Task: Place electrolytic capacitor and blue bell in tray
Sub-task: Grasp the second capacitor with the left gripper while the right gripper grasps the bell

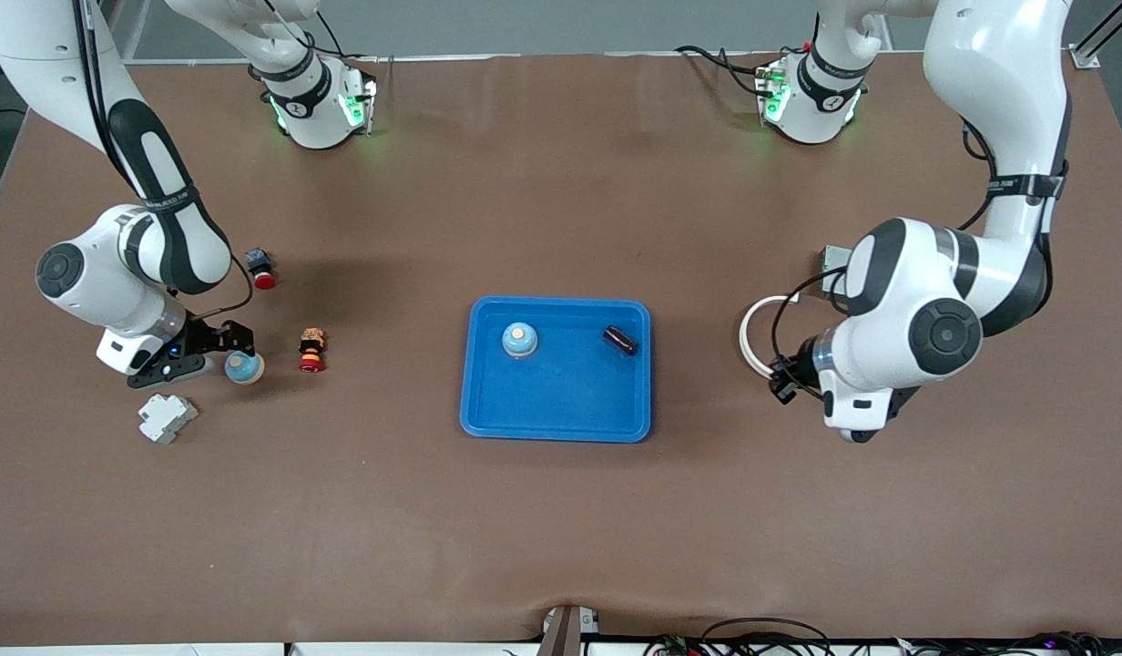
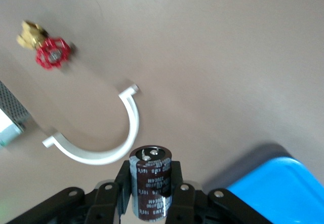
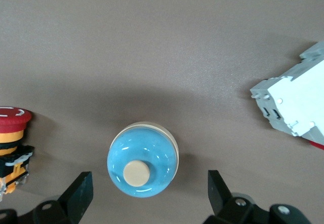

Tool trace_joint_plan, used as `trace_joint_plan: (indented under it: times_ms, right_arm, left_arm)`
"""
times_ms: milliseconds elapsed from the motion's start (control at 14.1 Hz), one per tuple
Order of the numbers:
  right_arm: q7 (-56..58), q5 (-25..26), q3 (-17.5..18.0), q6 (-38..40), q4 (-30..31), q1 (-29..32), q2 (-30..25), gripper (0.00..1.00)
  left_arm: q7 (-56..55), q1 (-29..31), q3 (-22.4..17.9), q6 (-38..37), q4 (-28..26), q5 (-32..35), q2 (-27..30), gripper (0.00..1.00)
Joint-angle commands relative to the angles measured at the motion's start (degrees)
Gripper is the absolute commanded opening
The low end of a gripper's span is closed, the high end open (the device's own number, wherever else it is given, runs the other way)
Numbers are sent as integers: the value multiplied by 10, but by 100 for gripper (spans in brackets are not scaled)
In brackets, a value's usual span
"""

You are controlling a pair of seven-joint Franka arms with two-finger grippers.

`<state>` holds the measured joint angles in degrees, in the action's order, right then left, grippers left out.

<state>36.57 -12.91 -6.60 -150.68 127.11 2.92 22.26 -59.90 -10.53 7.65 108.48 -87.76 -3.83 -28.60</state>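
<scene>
1. Blue bell standing on bench, directly between spread fingers of right claw.
2. Electrolytic capacitor upright, gripped in left claw, beside tray.
3. Tray already holding another bell and capacitor.

Even overhead light falls on the brown table; soft shadows pool beneath both arms. Green base lights glow at twelve o'clock. Wrist views slightly soft.
</scene>
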Motion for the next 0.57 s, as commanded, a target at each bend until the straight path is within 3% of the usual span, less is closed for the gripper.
trace_joint_plan:
  times_ms: [0,213,498]
  right_arm:
    - [13,-17,8,-6,-2,7,6,100]
    - [13,-18,8,-6,-2,7,9,100]
    - [12,-19,8,-7,-4,6,16,100]
  left_arm:
    - [-63,-43,-4,-12,39,-13,-32,0]
    - [-137,-79,-4,-8,77,-13,-66,0]
    - [-222,-113,-4,41,79,-13,-82,0]
